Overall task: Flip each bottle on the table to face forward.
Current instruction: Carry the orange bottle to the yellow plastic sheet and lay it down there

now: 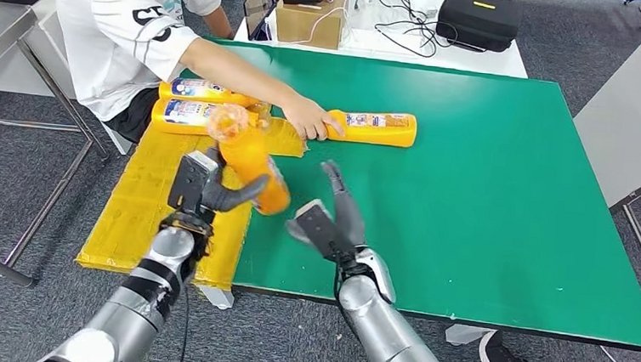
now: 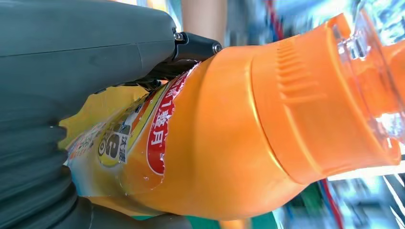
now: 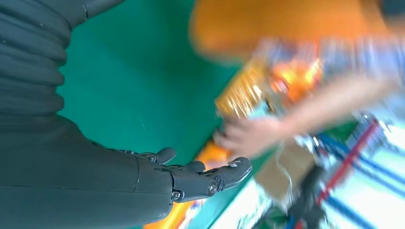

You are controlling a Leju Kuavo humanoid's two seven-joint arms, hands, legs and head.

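My left hand (image 1: 208, 188) grips an orange bottle (image 1: 249, 159) lifted off the table, cap end pointing away from me; up close the orange bottle (image 2: 229, 138) shows its label and ribbed cap against my left hand (image 2: 81, 62). My right hand (image 1: 331, 220) hovers open over the green mat, just right of that bottle, and my right hand (image 3: 191, 176) holds nothing. A person's hand (image 1: 309, 116) rests on a second orange bottle (image 1: 376, 127) lying on the mat. Two more bottles (image 1: 195, 104) lie side by side at the far left.
The green mat (image 1: 487, 184) covers most of the table, with a yellow taped sheet (image 1: 150, 199) on its left part. A seated person leans in from the far left. A cardboard box (image 1: 309, 20), cables and a black case (image 1: 479, 15) sit behind the table.
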